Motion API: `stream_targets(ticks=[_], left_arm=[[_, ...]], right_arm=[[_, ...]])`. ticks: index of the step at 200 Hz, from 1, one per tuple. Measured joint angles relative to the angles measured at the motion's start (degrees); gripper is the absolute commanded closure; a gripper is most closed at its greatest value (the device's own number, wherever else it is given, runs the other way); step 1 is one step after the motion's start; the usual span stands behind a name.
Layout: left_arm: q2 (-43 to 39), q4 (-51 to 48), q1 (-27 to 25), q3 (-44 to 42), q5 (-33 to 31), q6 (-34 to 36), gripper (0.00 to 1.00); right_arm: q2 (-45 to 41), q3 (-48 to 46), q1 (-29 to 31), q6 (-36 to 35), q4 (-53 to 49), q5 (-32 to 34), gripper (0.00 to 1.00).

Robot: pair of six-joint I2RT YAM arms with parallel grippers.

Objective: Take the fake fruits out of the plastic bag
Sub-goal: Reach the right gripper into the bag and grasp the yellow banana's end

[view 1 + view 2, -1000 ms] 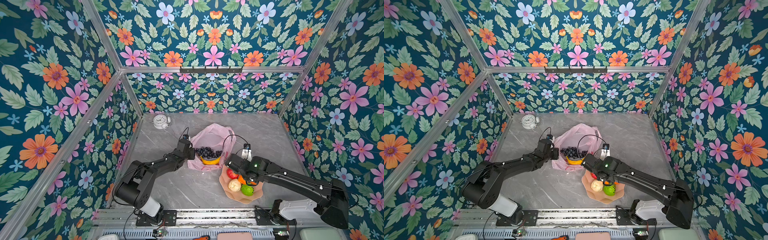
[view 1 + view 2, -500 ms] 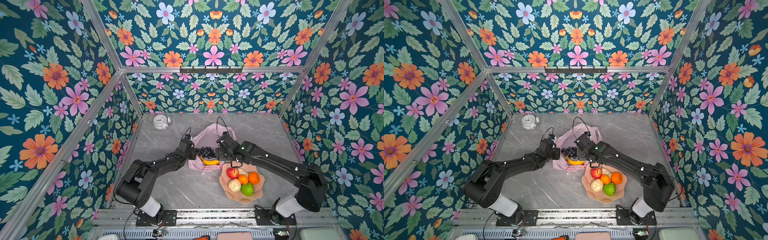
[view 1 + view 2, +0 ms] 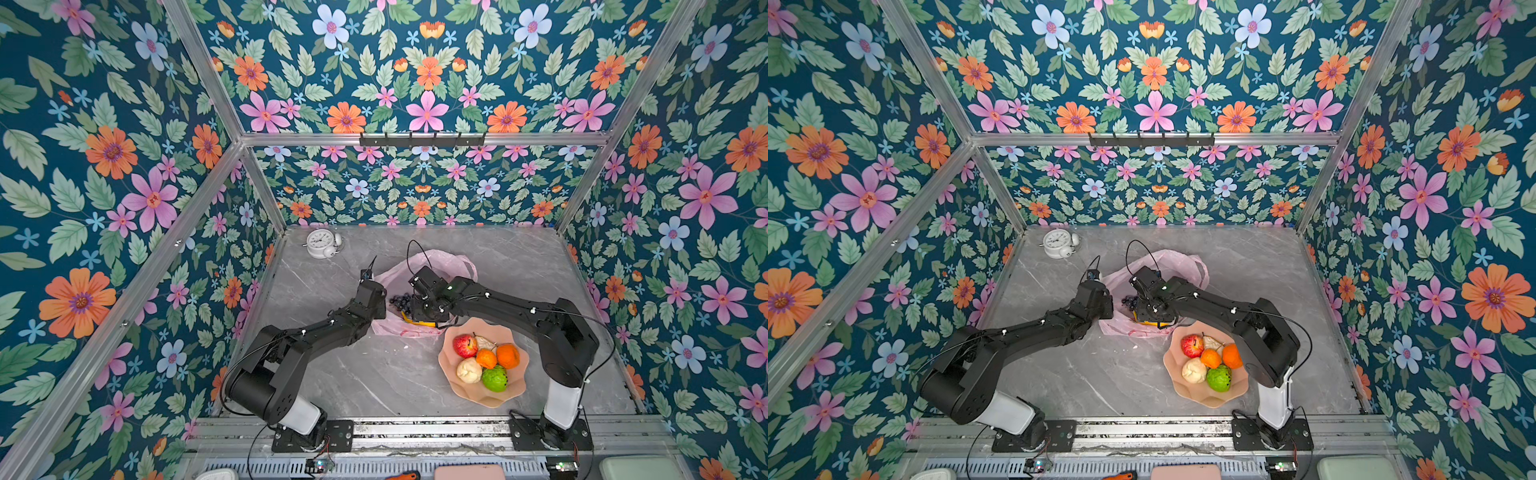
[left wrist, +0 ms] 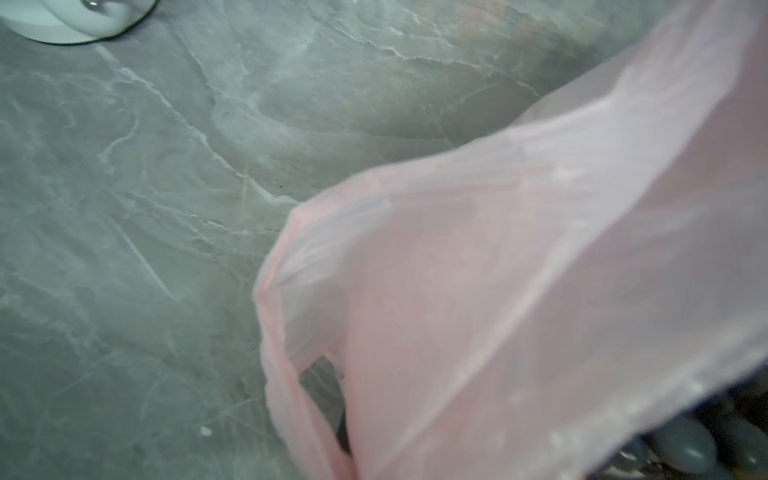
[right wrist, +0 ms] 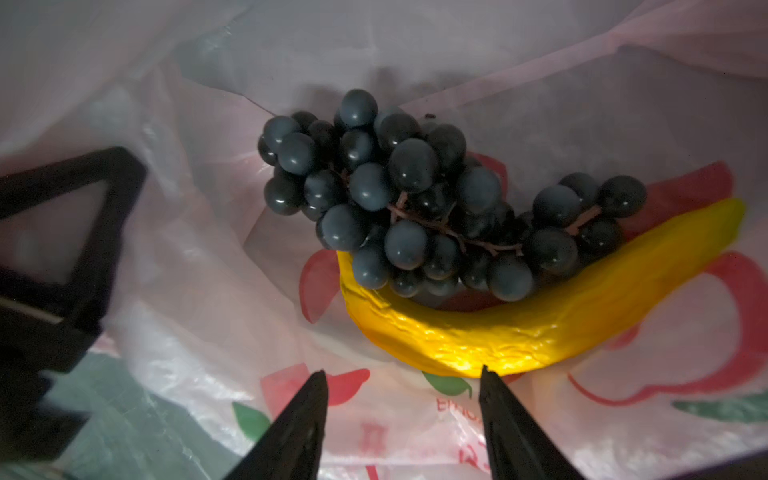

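Six fruits (image 3: 485,358) in bowl (image 3: 473,397) beside bag (image 3: 451,262), grapes (image 5: 415,195) and banana (image 5: 540,324) left inside bag; left gripper (image 3: 381,301) clamped on bag rim, right gripper (image 5: 402,374) half-open, empty.

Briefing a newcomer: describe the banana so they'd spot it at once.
On the grey table, near its middle, lies the pink plastic bag. Inside sits the dark grape bunch, with the banana curving against it. It is the only long, yellow piece.
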Motion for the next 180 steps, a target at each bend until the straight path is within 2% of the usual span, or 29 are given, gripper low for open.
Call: stream_targets(ticks=[41, 63, 113, 142, 180], left_arm=[[-4.8, 0.0, 2.2, -3.5, -4.5, -3.0, 0.97], [-5.9, 0.4, 2.0, -4.4, -4.6, -3.9, 0.96], [-0.5, 0.1, 0.6, -0.7, -1.4, -3.4, 0.97], [2.6, -1.2, -0.8, 2.0, -1.8, -2.6, 0.97], [2.6, -2.3, -1.6, 2.1, -2.4, -2.3, 0.97]], right_arm=[[2.9, 1.7, 1.6, 1.5, -0.5, 3.3, 0.39], [2.9, 0.7, 1.5, 2.7, -0.3, 4.4, 0.39], [0.4, -4.1, 1.4, 6.0, -0.1, 5.5, 0.40], [0.2, -6.3, 0.1, 8.8, 0.7, 5.5, 0.41], [1.6, -5.9, -1.2, 11.0, 2.4, 4.9, 0.41]])
